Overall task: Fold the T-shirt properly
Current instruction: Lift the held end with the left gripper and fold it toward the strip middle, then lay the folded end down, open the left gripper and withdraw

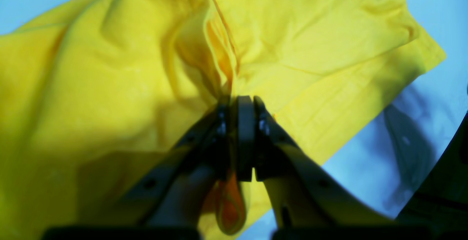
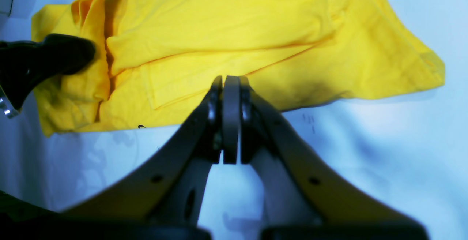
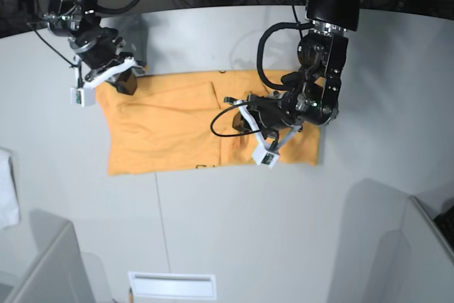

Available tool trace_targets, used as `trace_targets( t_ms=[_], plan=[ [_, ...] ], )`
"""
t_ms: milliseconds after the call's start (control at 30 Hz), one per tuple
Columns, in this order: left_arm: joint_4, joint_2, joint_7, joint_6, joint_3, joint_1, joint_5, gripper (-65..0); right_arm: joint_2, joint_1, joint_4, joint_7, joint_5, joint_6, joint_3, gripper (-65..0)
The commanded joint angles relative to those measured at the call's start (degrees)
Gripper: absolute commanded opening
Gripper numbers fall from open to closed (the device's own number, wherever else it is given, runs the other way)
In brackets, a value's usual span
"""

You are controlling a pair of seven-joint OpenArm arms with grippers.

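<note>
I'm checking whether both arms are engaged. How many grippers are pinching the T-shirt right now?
1. The left gripper is shut on a raised fold of the T-shirt near its middle. The right gripper is shut with nothing between its jaws, at the shirt's far edge.

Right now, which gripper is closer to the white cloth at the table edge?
Right. The right gripper sits at the T-shirt's far corner, on the white cloth's side; the left gripper is mid-shirt, farther away.
</note>
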Motion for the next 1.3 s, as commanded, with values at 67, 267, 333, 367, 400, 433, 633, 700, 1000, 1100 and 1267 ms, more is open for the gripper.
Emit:
trace_targets(
  t_ms=[67,267,333,367,400,433,633,700,1000,1100,1267],
  plan=[
    [0.95,0.36,-1.04,-0.06,0.00,-1.03,-1.10,-65.0,0.31,0.25,0.88,1.12,0.74,0.30,0.15,-65.0],
    [0.95,0.36,-0.95,-0.06,0.00,-0.94,-1.19,-65.0,0.31,0.25,0.88,1.12,0.74,0.30,0.15,-65.0],
    [0.95,0.36,-0.95,-0.06,0.00,-0.94,-1.19,-65.0,0.31,0.25,0.88,1.12,0.74,0.30,0.15,-65.0],
    [0.95,0.28,-0.95,-0.06,0.00,-0.94,-1.19,-65.0,0.31,0.25,0.88,1.12,0.74,0.30,0.06,-65.0],
    [0.95,0.28,-0.95,-0.06,0.00,-0.94,-1.19,-65.0,0.31,0.25,0.88,1.12,0.74,0.30,-0.02,-65.0],
    [0.95,0.28,-0.95,-0.06,0.00,-0.94,-1.19,-65.0,0.31,0.25,0.88,1.12,0.74,0.30,-0.02,-65.0],
    [0.95,0.36,-0.95,0.03,0.00,-1.03,-1.28,-51.0,0.31,0.25,0.88,1.12,0.74,0.30,-0.11,-65.0],
    [0.95,0.54,-0.95,0.03,0.00,-1.03,-1.37,-40.2,0.31,0.25,0.88,1.12,0.74,0.30,-0.11,-65.0],
    [1.12,3.53,-0.95,-0.15,3.86,-0.59,-1.45,-15.5,0.31,0.25,0.88,1.12,0.74,0.30,-0.11,-65.0],
    [1.39,4.14,-0.95,-0.15,8.61,-0.94,-1.45,-15.5,0.31,0.34,0.88,1.12,0.74,0.30,0.06,-65.0],
    [1.39,6.43,-0.95,-0.15,12.30,-0.94,-1.45,-15.5,0.57,0.96,0.79,1.12,0.74,0.30,0.33,-65.0]
  ],
)
